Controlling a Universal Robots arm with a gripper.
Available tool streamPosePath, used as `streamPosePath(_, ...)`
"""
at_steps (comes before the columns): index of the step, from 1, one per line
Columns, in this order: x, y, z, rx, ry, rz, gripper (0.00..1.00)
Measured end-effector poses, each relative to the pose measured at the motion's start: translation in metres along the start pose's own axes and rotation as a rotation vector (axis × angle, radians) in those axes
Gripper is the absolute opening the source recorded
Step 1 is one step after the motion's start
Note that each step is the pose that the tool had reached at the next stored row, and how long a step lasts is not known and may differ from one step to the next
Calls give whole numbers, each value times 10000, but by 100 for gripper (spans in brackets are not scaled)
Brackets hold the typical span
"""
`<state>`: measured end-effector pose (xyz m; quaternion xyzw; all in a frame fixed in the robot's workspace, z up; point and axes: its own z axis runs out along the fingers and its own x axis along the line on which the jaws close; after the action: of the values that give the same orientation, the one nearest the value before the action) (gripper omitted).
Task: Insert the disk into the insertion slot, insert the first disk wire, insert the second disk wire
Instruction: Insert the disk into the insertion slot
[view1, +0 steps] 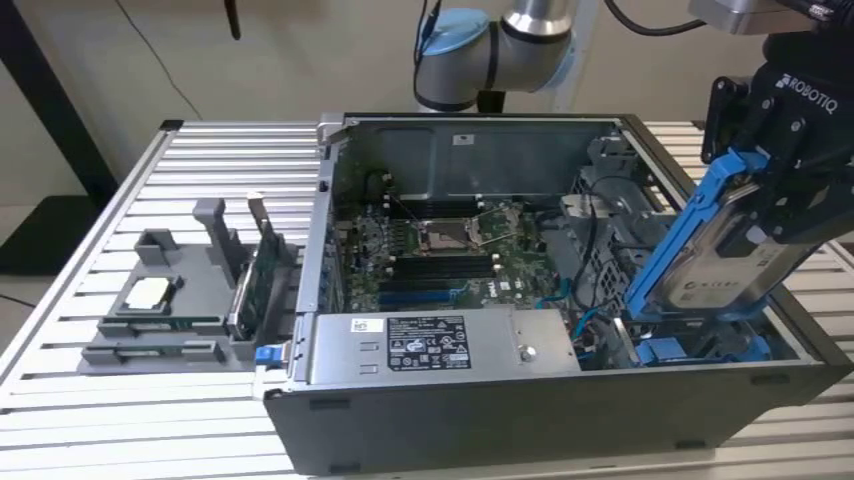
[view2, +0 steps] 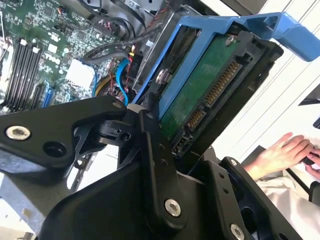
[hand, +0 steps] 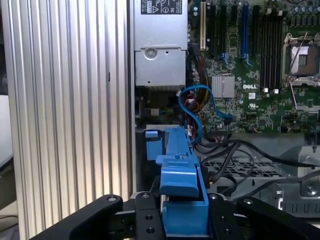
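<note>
Slatted table (view1: 80, 220) carries the open computer case (view1: 534, 420), side panel off, with the motherboard (view1: 427, 260) and grey power-supply box (view1: 441, 345) exposed.

The disk (view1: 727, 275) stands steeply tilted at the case's end on the exterior view's right. Its lower end is down at the insertion slot (view1: 701, 350) and its upper end is raised well above the case rim.

The gripper (hand: 181, 200) is clamped on the disk's upper end, a finger on each side of the blue carrier.

The disk's connector strip (view2: 220, 85) is bare, with nothing plugged in. A blue cable (hand: 200, 107) loops loose near the cage.

Handling (judged):
- The drive is rigid and dense for its size.
- The carrier is smooth plastic with some flex, so it could slip or twist at this tilt.
- The green board face and connector look fragile.
- Best hold is across the carrier's long side rails, as now, clear of the board.

Hard to make out:
- The disk's lower edge is hidden behind the cage, so I cannot tell whether it has entered the slot.
- Pad contact is covered by the carrier.
- A person's hand (view2: 277, 155) is cut off at the edge of the second wrist view.
</note>
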<state>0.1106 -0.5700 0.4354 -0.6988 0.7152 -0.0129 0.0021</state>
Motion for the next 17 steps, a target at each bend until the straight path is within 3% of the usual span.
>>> streamPosePath(6,-2,-52,70,0,-1,-1,33)
streamPosePath(17,-11,-51,181,0,-3,-42,33)
